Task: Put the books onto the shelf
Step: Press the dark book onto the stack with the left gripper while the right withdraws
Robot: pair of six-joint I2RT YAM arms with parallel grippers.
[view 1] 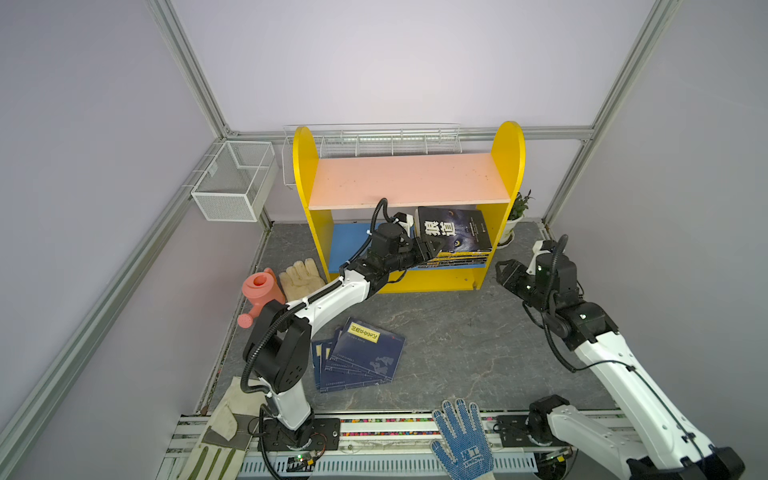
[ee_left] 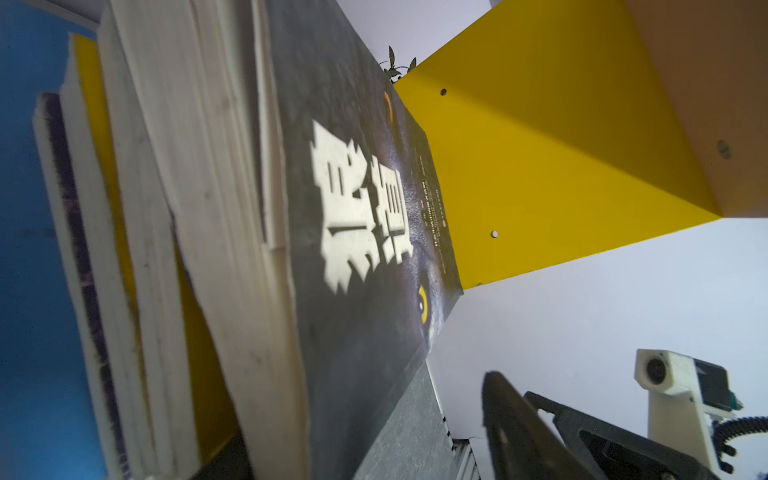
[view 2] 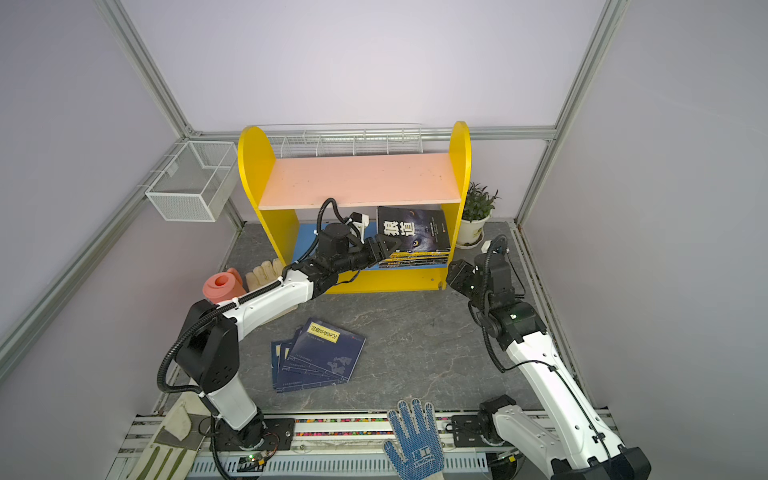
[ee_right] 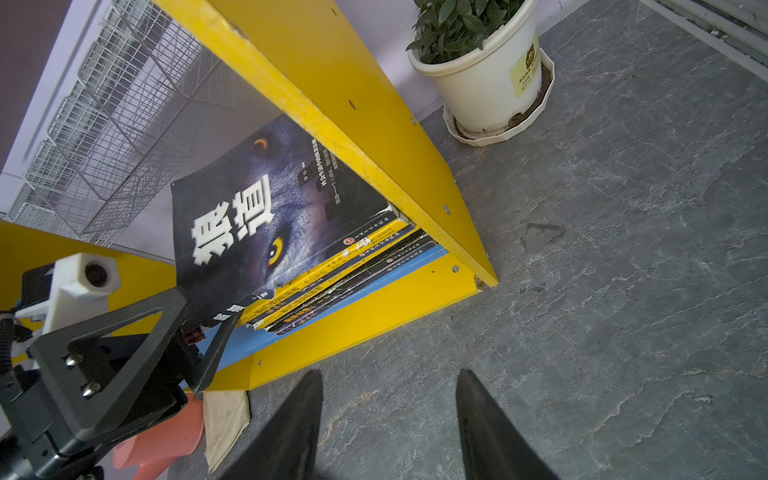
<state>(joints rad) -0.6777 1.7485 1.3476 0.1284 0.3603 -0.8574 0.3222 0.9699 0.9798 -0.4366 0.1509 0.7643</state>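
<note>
The shelf [view 1: 407,178] has yellow sides, a pink upper board and a blue lower board [view 1: 349,245]. On the lower board a stack of books lies at the right end, topped by a dark wolf-cover book [view 1: 453,232] [view 2: 411,230] [ee_right: 257,216] [ee_left: 353,208]. My left gripper [view 1: 434,245] [view 2: 392,245] [ee_right: 208,307] is open, its jaws straddling that book's front left corner. One of its fingers [ee_left: 511,428] stands apart from the cover. Several navy books [view 1: 361,353] [view 2: 320,353] lie fanned on the floor. My right gripper [view 1: 503,272] [view 2: 453,272] [ee_right: 388,374] hangs open and empty by the shelf's front right corner.
A pink watering can [view 1: 259,291] and a beige glove [view 1: 301,276] lie left of the shelf. A potted plant [view 1: 517,216] [ee_right: 486,62] stands to its right. A mesh basket [view 1: 235,180] and wire rack [view 1: 374,141] hang on the walls. A blue dotted glove [view 1: 461,436] lies at the front.
</note>
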